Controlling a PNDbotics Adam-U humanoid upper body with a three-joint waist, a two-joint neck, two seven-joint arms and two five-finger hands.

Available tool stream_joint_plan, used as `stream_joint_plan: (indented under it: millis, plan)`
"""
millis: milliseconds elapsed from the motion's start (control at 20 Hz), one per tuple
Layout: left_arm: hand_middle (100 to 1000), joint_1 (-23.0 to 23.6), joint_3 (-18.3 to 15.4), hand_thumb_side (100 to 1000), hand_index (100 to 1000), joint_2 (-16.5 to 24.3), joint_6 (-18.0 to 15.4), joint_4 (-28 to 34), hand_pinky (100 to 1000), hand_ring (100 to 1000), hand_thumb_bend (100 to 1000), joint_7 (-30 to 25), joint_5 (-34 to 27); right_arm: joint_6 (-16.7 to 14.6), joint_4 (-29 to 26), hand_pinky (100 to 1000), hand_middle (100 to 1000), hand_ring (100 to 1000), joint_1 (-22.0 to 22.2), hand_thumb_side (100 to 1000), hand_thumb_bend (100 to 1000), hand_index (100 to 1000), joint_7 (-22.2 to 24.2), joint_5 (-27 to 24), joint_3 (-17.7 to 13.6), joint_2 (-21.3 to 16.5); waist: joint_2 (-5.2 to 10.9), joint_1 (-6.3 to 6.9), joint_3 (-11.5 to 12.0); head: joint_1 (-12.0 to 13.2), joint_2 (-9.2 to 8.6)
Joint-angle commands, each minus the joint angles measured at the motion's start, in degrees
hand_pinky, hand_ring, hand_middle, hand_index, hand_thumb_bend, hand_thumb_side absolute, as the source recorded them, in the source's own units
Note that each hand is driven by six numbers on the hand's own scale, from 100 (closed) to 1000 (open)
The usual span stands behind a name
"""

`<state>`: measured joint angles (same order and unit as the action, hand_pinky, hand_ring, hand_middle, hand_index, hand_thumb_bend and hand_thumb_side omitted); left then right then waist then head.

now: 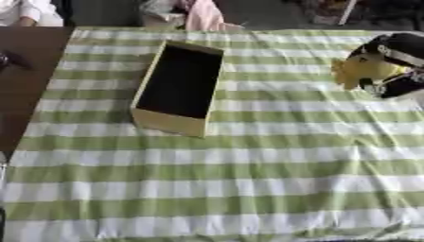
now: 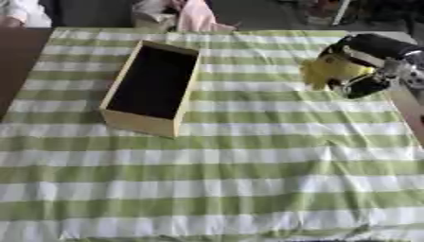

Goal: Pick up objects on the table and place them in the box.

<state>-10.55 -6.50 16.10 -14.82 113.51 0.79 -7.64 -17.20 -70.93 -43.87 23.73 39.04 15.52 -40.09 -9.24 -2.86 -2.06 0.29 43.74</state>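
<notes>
A robot's right hand [image 2: 364, 66] reaches in from the right side of the table, its black fingers curled around a yellow object [image 2: 330, 71] whose exact shape is too blurred to make out. The object sits in the hand above the green-and-white striped tablecloth [image 2: 248, 160], well apart from the box [image 2: 149, 87].

The box, a shallow rectangular tray with pale wooden walls and a dark interior, rests on the cloth toward the far left of the table, its long side running away from the camera and slightly askew. Its interior appears dark and uniform; nothing can be made out inside it.

The cloth covers most of the table, with a strip of dark brown tabletop [image 1: 25, 71] exposed along the left edge. The near half of the cloth lies in soft wrinkles.

The left hand does not appear in either view.
</notes>
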Motion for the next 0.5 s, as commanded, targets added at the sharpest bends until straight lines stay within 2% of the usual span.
stream_joint_plan:
  millis: [50,500]
  plan:
    - [892,-0.4,-0.1,747,692,0.7,0.0,1.1,458,1000,100,-0.3,-0.3,-0.7,0.7,715,553,546,-3.3,100,100,805,0.6,1.2,0.3,0.8,0.68,0.10,0.2,-0.3,0.27]
    - [893,-1.0,0.2,746,692,0.2,0.0,1.1,458,1000,100,-0.6,-0.8,-3.8,5.5,706,557,541,-13.1,100,100,801,0.8,4.2,1.9,9.2,0.25,0.73,1.5,-0.8,-0.74]
